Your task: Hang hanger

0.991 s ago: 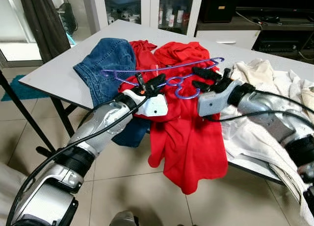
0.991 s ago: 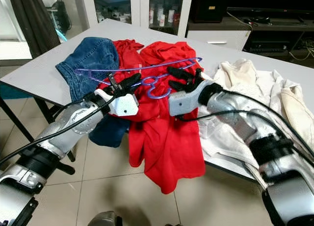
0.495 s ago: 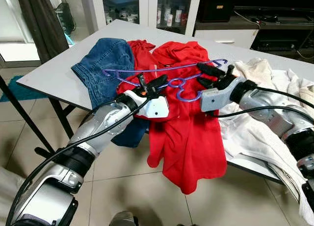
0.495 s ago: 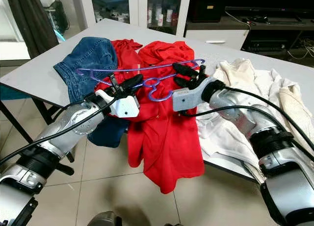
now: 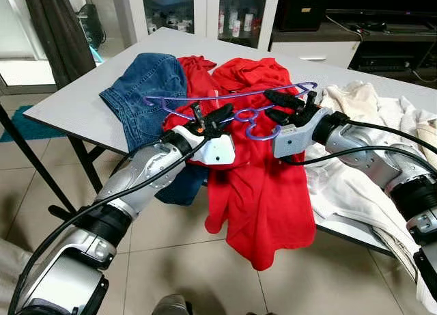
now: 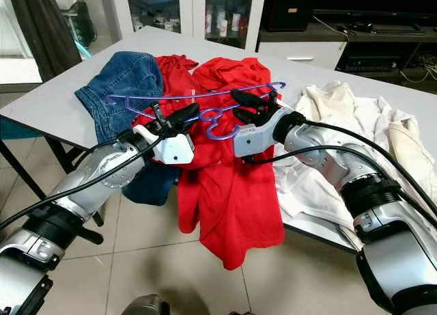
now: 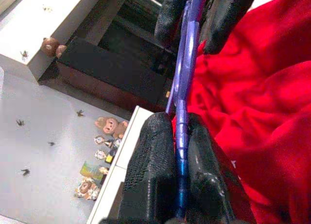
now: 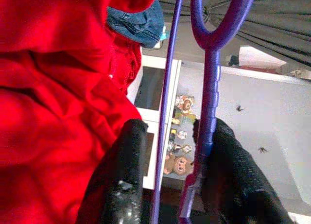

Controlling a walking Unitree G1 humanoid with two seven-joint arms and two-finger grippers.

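- At the lower left of the left eye view, the silver left arm goes up toward the middle of the frame, and the left gripper (image 5: 210,115) is clenched on the purple hanger (image 5: 225,96). In the left wrist view the two black fingers (image 7: 153,170) press the thin purple bar between them, so the hanger is kept lifted above the clothes and not lying on them.
- From the lower right of the frame comes the right arm, and the right gripper (image 5: 287,106) is at the right shoulder of the hanger, just right of the centre. In the right wrist view its fingers (image 8: 124,180) stand apart on both sides of the purple bars. One pad seems to touch the thicker bar, but I judge it is not a firm grip yet.
- I think the two grippers take the hanger at two places so that it stays level and does not turn.
- Under the hanger lies a red garment (image 5: 263,185), which hangs down over the near edge of the table (image 5: 75,103).
- Beside it, at the right of the frame, is a white garment (image 5: 362,124).
- Farther, in the upper left part, blue jeans (image 5: 147,83) lie under the far end of the hanger.
- At the top of the frame stands a white cabinet (image 5: 208,11) with glass doors.
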